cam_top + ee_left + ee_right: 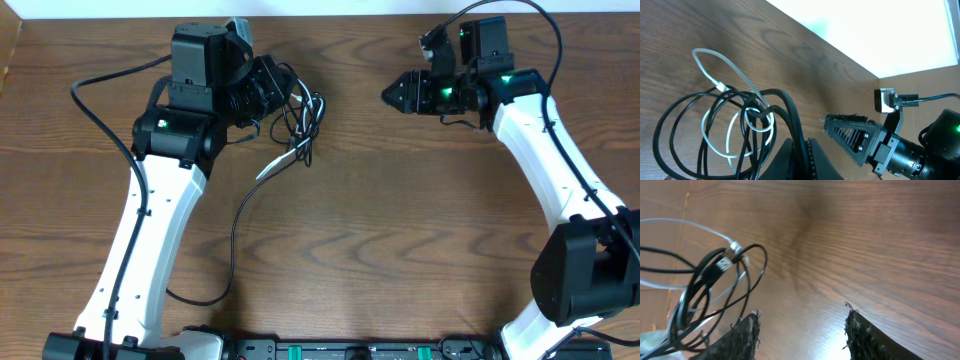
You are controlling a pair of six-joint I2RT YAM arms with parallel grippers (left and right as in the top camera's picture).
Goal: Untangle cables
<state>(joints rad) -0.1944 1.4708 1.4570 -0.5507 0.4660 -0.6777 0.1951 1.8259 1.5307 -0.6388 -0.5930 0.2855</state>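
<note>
Dark wood-grain tabletop, pretty glossy, you can see a glare patch in the right wrist view. Past its far edge the left wrist cam just shows a bright pale surface, no detail there.

The left arm stretches up the left side and bends in toward the middle. The left gripper looks closed on the cables, with the fingers pressed together at the bottom of its wrist view and the black loops coming right out of them.

The bundle is a messy knot of loops just off the gripper's tip, toward the back of the tabletop, left of centre. The white cable is threaded through the black loops, and one end pokes out toward the front. One long black cable trails from the knot toward the front edge, curving beside the left arm.

The right arm comes up the right side and points its gripper left at the bundle. The right gripper has its fingers spread apart, nothing between them, and it's well clear of the cables.
</note>
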